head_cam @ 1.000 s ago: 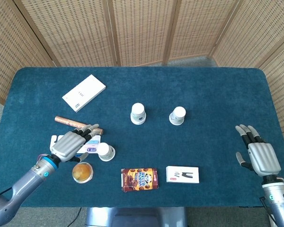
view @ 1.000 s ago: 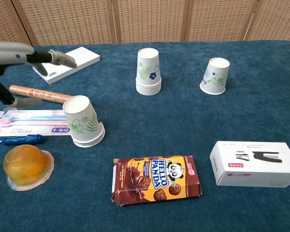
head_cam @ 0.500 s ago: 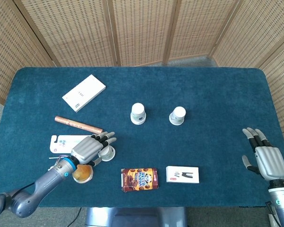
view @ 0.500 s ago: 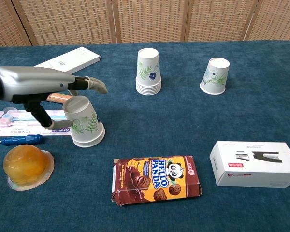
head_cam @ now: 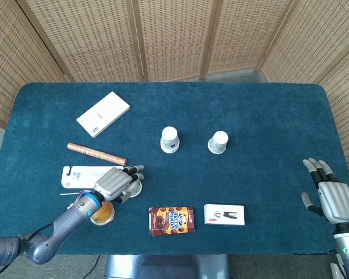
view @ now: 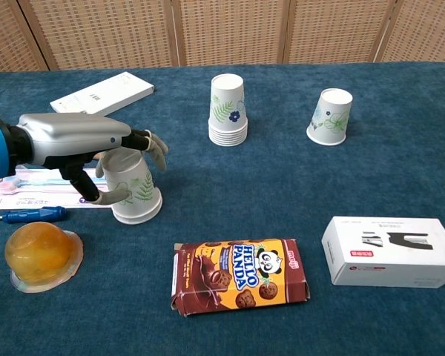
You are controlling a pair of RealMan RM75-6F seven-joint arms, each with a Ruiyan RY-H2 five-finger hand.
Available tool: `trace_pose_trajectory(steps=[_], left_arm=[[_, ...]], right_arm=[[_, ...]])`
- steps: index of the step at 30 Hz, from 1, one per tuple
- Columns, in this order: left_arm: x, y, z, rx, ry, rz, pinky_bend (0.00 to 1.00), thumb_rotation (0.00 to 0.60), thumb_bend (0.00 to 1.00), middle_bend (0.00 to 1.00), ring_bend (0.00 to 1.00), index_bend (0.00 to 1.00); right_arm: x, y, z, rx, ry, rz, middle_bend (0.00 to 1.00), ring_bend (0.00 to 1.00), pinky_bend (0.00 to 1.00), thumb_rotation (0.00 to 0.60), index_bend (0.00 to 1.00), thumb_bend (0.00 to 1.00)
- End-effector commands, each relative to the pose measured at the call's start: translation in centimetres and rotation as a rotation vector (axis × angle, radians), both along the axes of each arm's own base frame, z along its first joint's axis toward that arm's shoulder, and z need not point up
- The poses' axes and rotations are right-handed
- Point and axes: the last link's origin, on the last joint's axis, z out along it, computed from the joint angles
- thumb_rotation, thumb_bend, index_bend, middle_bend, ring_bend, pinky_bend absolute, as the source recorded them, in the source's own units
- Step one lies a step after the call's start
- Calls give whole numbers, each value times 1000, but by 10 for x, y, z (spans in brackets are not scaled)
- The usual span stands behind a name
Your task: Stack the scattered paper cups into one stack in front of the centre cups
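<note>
An upside-down paper cup (view: 136,194) with a leaf print stands on the blue table at the left, mostly covered in the head view (head_cam: 135,186). My left hand (view: 96,144) (head_cam: 117,182) lies over it. Its fingers (view: 154,145) curve over the cup's top and its thumb (view: 107,197) is against the near side, without a firm grip showing. The centre stack of cups (view: 228,111) (head_cam: 170,139) stands upside down mid-table. Another single cup (view: 331,116) (head_cam: 218,142) stands to its right. My right hand (head_cam: 333,197) hovers open at the table's right edge, holding nothing.
A Hello Panda box (view: 239,275) and a white stapler box (view: 390,251) lie near the front edge. An orange jelly cup (view: 38,256), a blue screwdriver (view: 26,215), a toothbrush pack (view: 30,183), a brown tube (head_cam: 96,153) and a white booklet (view: 101,93) lie at the left.
My left hand has swung right from the toothbrush pack onto the left cup and curled its fingers over it. The right hand has drawn back toward the table's right edge.
</note>
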Motion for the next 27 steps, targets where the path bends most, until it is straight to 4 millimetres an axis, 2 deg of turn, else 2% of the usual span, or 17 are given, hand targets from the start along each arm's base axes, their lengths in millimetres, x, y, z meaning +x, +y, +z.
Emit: trace_pose_trajectory(steps=[1,7,15,27], left_arm=[[2,2,-3,14,-5,-4,582,600,466,225,329,302],[11,7,-5,24,-30,-11,596,600,465,269,352,318],[39,16,-11,35,-88,-43,594,600,465,262,352,309],[83,34,-40,27,-167,-78,589,600,459,252,346,295]], right_arm=[[0,1,0,-1,-2,-2,12,0,362,600,0,446],[-2,1,1,-3,-4,-8,12,0,361,600,0,445],[-1,2,1,-4,-5,-1,12,0,362,600,0,445],[8,7,6,-14,4,27,13,0,362,600,0,446]])
